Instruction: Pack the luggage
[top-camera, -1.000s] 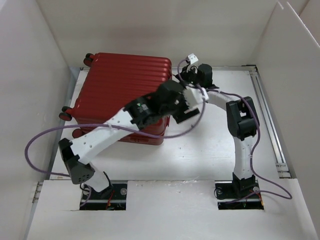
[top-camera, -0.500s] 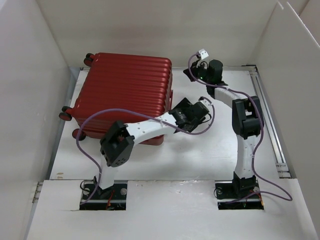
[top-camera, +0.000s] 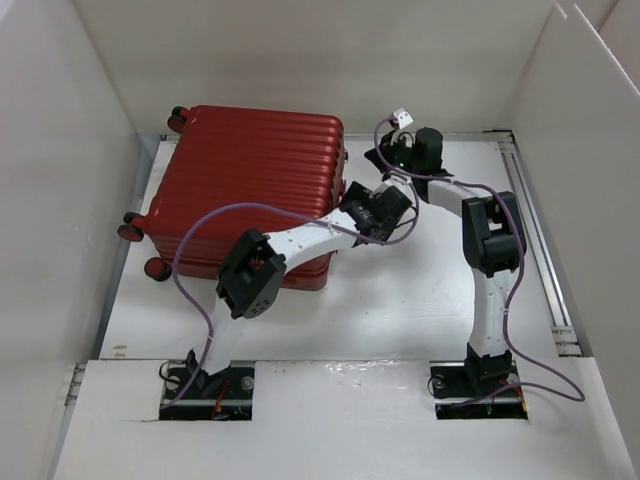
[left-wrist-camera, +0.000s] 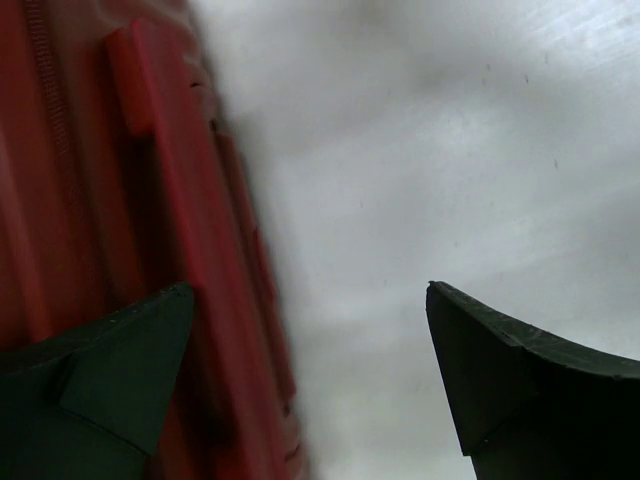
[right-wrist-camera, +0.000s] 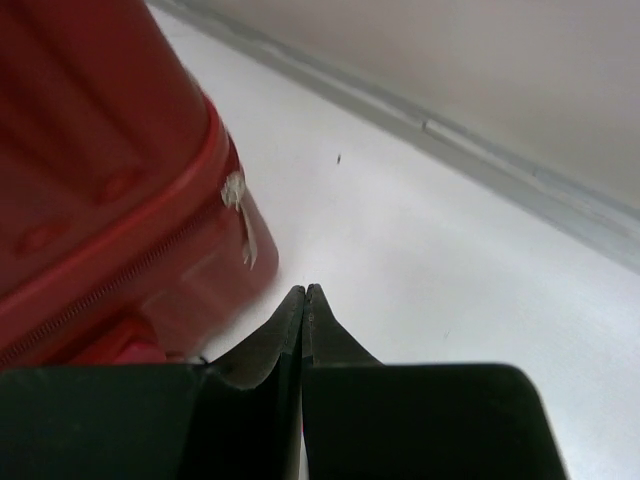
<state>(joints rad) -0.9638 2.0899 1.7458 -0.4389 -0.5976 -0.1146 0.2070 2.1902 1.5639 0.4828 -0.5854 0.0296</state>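
The luggage (top-camera: 250, 190), a dark-red ribbed hard-shell suitcase, lies closed and flat at the back left of the table, its black wheels on the left. My left gripper (top-camera: 352, 200) is open and empty beside the suitcase's right side; in the left wrist view (left-wrist-camera: 310, 295) one finger stands in front of the red shell (left-wrist-camera: 120, 250). My right gripper (top-camera: 378, 158) is shut and empty, close to the suitcase's back right corner; in the right wrist view (right-wrist-camera: 305, 290) the zipper seam and a pale zipper pull (right-wrist-camera: 238, 205) lie just left of the tips.
White walls (top-camera: 70, 150) enclose the table on the left, back and right. A metal rail (top-camera: 540, 230) runs along the right side. A purple cable loops from my left arm over the suitcase's front edge.
My left arm has swung down off the suitcase top to its right side, then drawn in toward it. My right gripper has shifted a little along the back right corner.
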